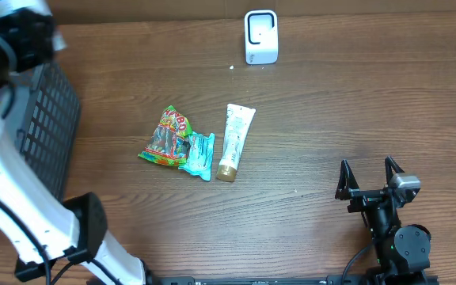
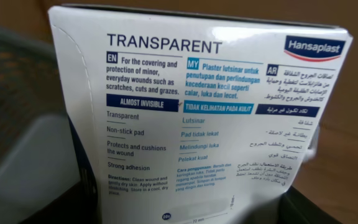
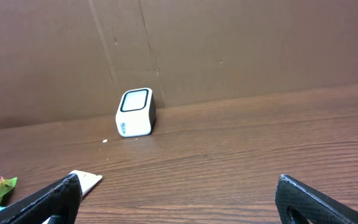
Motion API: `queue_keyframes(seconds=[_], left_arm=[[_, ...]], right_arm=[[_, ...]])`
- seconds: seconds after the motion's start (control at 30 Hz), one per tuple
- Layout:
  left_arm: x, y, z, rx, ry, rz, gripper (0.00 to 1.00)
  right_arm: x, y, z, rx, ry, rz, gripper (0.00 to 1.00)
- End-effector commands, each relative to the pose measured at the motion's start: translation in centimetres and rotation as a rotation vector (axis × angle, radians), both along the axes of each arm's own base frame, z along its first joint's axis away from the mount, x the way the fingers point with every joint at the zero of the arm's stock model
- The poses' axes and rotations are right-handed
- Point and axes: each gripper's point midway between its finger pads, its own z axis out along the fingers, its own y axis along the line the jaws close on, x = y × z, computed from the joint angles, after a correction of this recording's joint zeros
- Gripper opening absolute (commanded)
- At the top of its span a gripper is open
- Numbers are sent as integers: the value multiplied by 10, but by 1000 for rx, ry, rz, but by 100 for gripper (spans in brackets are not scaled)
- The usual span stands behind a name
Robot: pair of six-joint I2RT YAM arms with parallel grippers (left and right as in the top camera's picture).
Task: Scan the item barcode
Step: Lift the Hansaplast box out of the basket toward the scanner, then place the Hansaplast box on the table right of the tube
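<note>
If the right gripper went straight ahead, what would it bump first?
Probably the brown cardboard back wall. The right gripper points past the small white scanner box, which sits to its left.

Scanner [image 1: 260, 36] 1, tube [image 1: 235, 142] 1, packets [image 1: 165, 137] [image 1: 199, 155] 2, basket [image 1: 50, 119] 1, plaster box [image 2: 197, 124] 1.

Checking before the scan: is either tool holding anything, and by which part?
Left tool holds the Hansaplast box by its lower end; right tool holds nothing.

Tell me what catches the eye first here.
A white Hansaplast box fills the left wrist view, print side toward the camera. In the middle of the table lie a snack bag, a teal sachet and a tube, with a white scanner at the far edge.
</note>
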Motion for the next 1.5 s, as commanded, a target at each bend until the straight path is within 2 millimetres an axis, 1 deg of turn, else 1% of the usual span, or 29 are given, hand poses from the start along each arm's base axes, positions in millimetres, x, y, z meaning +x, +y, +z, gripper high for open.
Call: queue_keyframes(seconds=[0.0, 0.1, 0.17, 0.23, 0.4, 0.47, 0.57, 0.6, 0.7, 0.77, 0.93, 1.07, 1.13, 1.2, 1.27, 1.3, 1.33, 1.4, 1.47], left_arm=[[11, -62, -7, -52, 24, -155, 51], [20, -110, -27, -67, 95, -273, 50], [27, -141, -45, -82, 157, -339, 50], [33, -167, -65, -89, 220, -387, 51], [48, -239, -131, -89, 408, -507, 52], [53, -270, -162, -79, 481, -555, 52], [57, -309, -207, -75, 580, -598, 53], [56, -326, -225, -79, 619, -618, 54], [51, -363, -266, -87, 700, -680, 54], [45, -383, -294, -90, 758, -688, 54], [25, -412, -354, -61, 898, -686, 53], [12, -424, -388, -34, 973, -686, 54], [7, -427, -401, -23, 1000, -684, 57], [6, -427, -409, -11, 1012, -674, 68], [7, -427, -410, -5, 1011, -671, 75], [7, -427, -410, -6, 1008, -672, 79], [8, -428, -410, -7, 1006, -673, 81], [8, -428, -407, -16, 1005, -676, 89], [7, -427, -406, -16, 1009, -674, 93]], right_arm=[[0, 0, -2, -3, -3, -2, 100], [0, 0, -2, -3, -3, -2, 100], [0, 0, -2, -3, -3, -2, 100], [0, 0, -2, -3, -3, -2, 100], [0, 0, -2, -3, -3, -2, 100], [0, 0, -2, -3, -3, -2, 100], [0, 0, -2, -3, -3, -2, 100], [0, 0, -2, -3, -3, -2, 100], [0, 0, -2, -3, -3, -2, 100], [0, 0, -2, -3, -3, -2, 100], [0, 0, -2, -3, -3, -2, 100], [0, 0, -2, -3, -3, -2, 100], [0, 0, -2, -3, -3, -2, 100], [0, 0, -2, -3, -3, -2, 100], [0, 0, -2, -3, -3, -2, 100], [0, 0, -2, -3, -3, -2, 100], [0, 0, -2, -3, -3, -2, 100], [0, 0, -2, -3, -3, -2, 100], [0, 0, -2, -3, -3, -2, 100]])
